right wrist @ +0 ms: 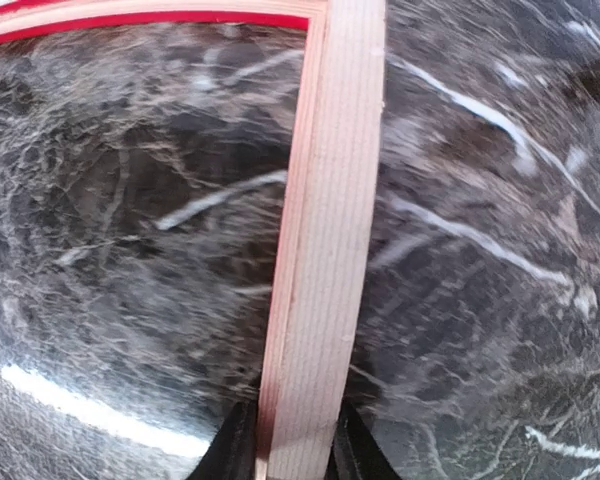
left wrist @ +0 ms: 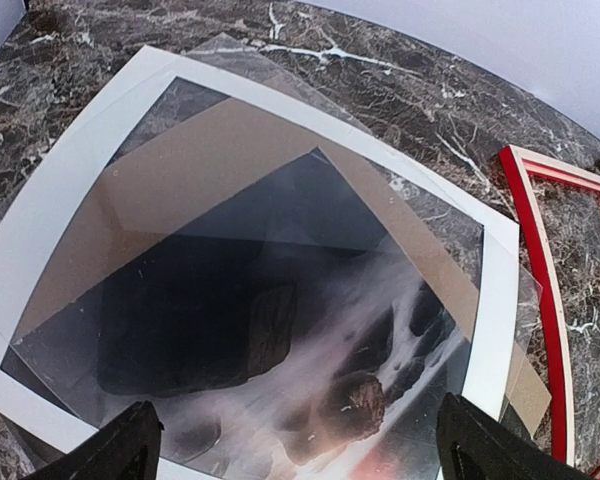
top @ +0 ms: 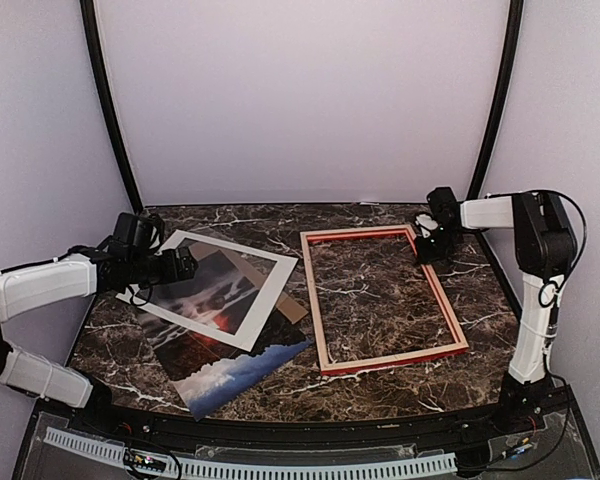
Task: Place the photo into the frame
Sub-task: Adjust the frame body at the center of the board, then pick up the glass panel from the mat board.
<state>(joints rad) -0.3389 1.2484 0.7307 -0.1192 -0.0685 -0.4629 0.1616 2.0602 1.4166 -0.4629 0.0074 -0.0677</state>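
Note:
The frame [top: 314, 300] lies right of centre on the marble table, pale wood side up with red showing along its edges. My right gripper [top: 427, 248] is at its far right corner, opening around the wooden rail [right wrist: 325, 220], one fingertip [right wrist: 238, 450] on each side. The photo [top: 230, 365] lies at the left under a white mat border [top: 240, 250]; its dark rocks and misty water show through the window [left wrist: 310, 370]. My left gripper [top: 185, 265] hovers open above the mat's left side, its fingertips [left wrist: 130, 450] wide apart and holding nothing.
A brown backing board [left wrist: 200, 160] lies in the same stack, one corner sticking out towards the frame [top: 295, 310]. A clear sheet seems to lie over the stack. The frame's red edge [left wrist: 540, 260] is close to the mat's right side. Walls enclose the table.

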